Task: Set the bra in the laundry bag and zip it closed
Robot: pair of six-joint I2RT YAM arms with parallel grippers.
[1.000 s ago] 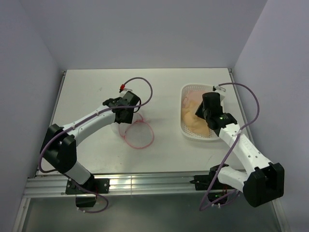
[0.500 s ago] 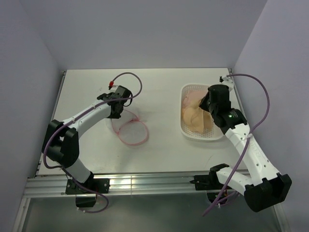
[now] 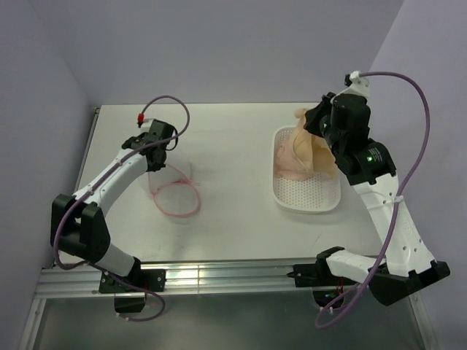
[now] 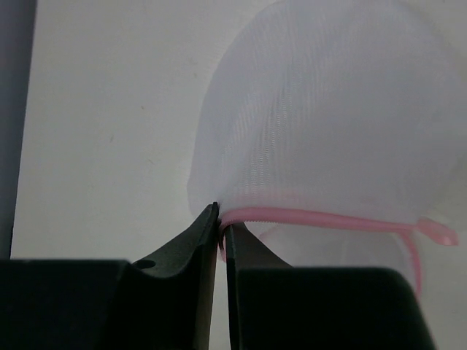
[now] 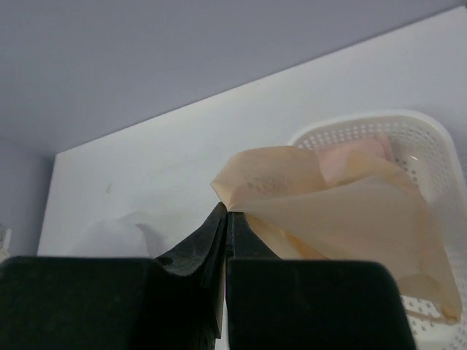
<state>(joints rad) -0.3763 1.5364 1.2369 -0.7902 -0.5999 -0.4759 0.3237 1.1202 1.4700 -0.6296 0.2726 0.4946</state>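
Right pincer (image 5: 225, 213) holds the bra (image 5: 343, 219) by one edge, tail in basket (image 3: 310, 195): may snag, slip. Left pincer (image 4: 221, 221) pinches laundry bag (image 4: 328, 117) rim; mouth could sag.

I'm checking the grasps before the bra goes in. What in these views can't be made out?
- Top view: the left gripper hides its own fingertips. Only the left wrist view shows them shut on the laundry bag rim.
- Left wrist view: the bag's near rim, cut off by the gripper body.
- Right wrist view: the bra lower end, behind the right gripper. Whether it clears the basket is unclear.
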